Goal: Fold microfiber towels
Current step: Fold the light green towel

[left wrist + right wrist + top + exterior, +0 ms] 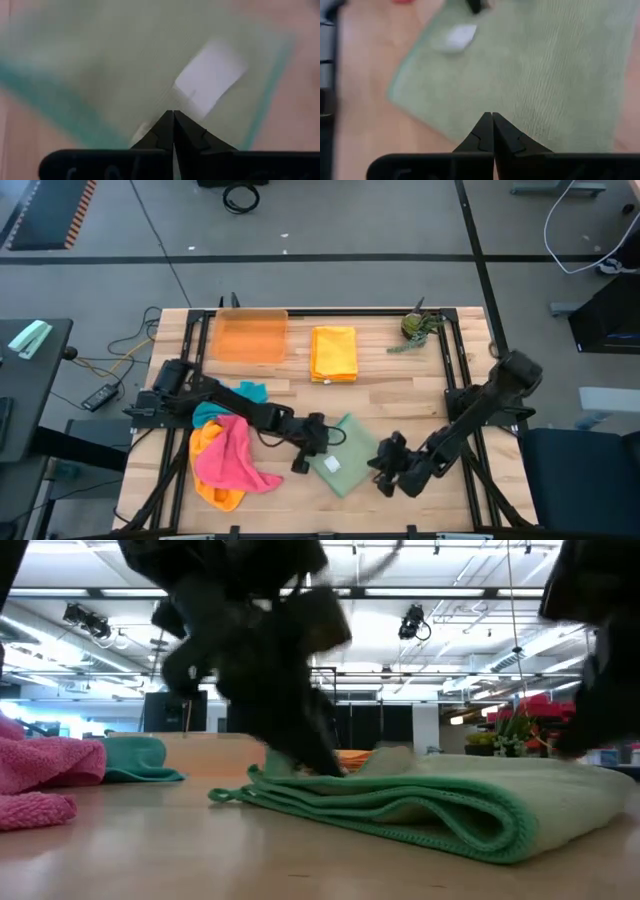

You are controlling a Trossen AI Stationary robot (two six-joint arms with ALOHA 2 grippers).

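A sage green towel [345, 452], folded into several layers [450, 805], lies flat on the wooden table near its front middle. Its white tag [210, 75] faces up. My left gripper [303, 463] is shut at the towel's left side, its tips [173, 114] over the cloth near the tag. My right gripper [380, 475] is shut at the towel's right near corner, its tips [492, 115] over the green cloth [545, 65] close to its edge. Nothing shows between either pair of fingers. My left gripper points slanting down at the towel's top face beside the tag; whether its shut tips touch the cloth I cannot tell. My right gripper points slanting down at the towel near its edge; whether it touches I cannot tell either.
A loose pile of pink, orange and teal towels [225, 455] lies at the near left. A folded yellow towel [334, 353] and an orange tray [250, 337] sit at the back. A small green plant [415, 328] stands at the back right.
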